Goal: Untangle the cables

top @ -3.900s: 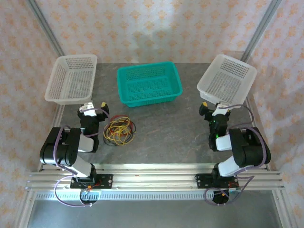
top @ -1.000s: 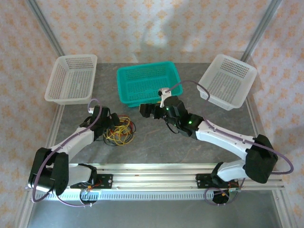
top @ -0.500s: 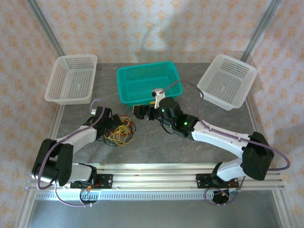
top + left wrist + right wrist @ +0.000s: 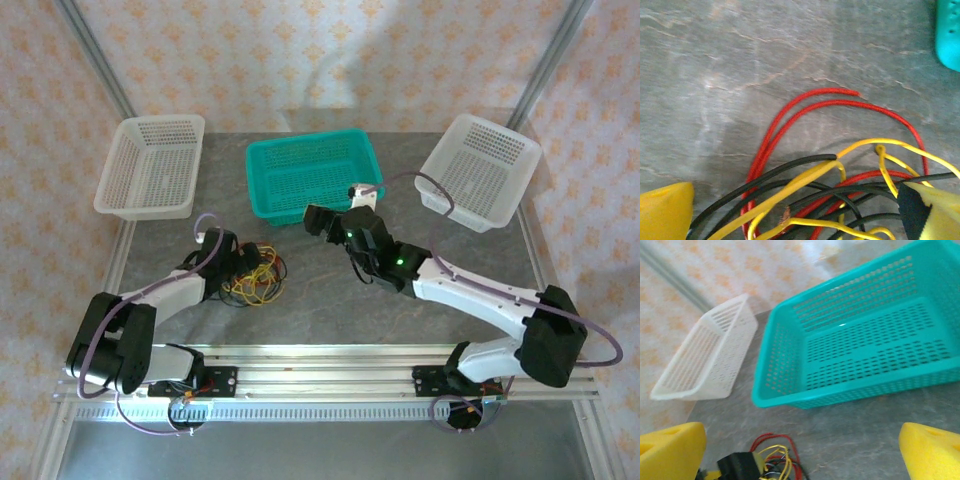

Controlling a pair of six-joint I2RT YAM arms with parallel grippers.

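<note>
L hand (image 4: 240, 262) apart over cables (image 4: 258, 280), left-front of desk (image 4: 340, 300); R hand (image 4: 312, 222) apart too, mid-desk, just front of teal basket (image 4: 305, 142).

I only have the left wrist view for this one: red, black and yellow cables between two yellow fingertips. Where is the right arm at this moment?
Observer: The right gripper hangs over the table just in front of the teal basket, apart from the cables.
Operator: Is it open or shut?
Observer: Open. In the right wrist view its fingertips sit wide apart with nothing between them.
Operator: Any other containers on the table?
Observer: Two more: a left white basket and a right white basket, at the far corners on either side of the teal one.
</note>
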